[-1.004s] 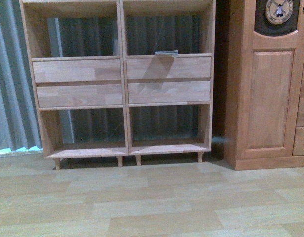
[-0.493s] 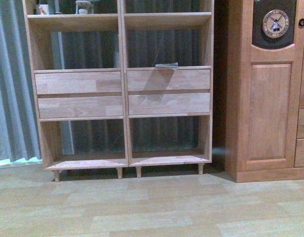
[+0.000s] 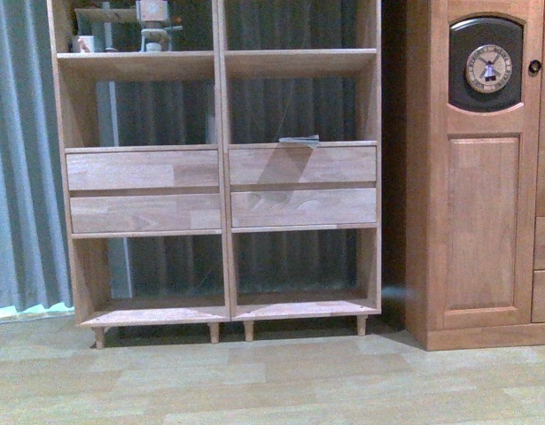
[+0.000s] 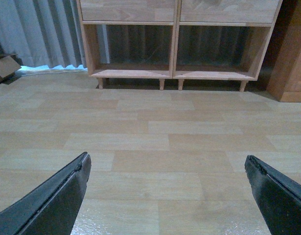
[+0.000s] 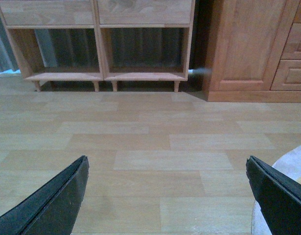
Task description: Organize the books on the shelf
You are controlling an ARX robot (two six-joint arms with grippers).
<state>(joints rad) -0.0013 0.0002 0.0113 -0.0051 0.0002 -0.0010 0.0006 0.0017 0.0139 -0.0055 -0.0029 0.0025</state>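
Books first: the only one I can make out is a thin, flat, greyish paperback (image 3: pixel 299 140) lying on the ledge above the right-hand drawer fronts (image 3: pixel 303 186) of the pale natural-wood shelf (image 3: pixel 221 177), just right of centre in the front view. It shows edge-on, so I cannot read its cover. Its long axis runs side to side along the front edge of that ledge.

From my hands it lies ahead and higher, well apart across the pale plank floor (image 3: pixel 272 381). It sits in the shelf's right column, on the side toward the orange-brown panelled cabinet (image 3: pixel 480 221), so I judge my right arm the nearer one.

Neither arm appears in the front view. In the wrist views my left gripper (image 4: pixel 167 196) and my right gripper (image 5: pixel 167 196) both hang low over the floor, aimed at the foot of the shelf. The black fingers (image 4: pixel 57 196) of each are spread wide with nothing between them. Reaching the paperback calls, I think, for a lift and a long push forward, coming in level with the ledge.
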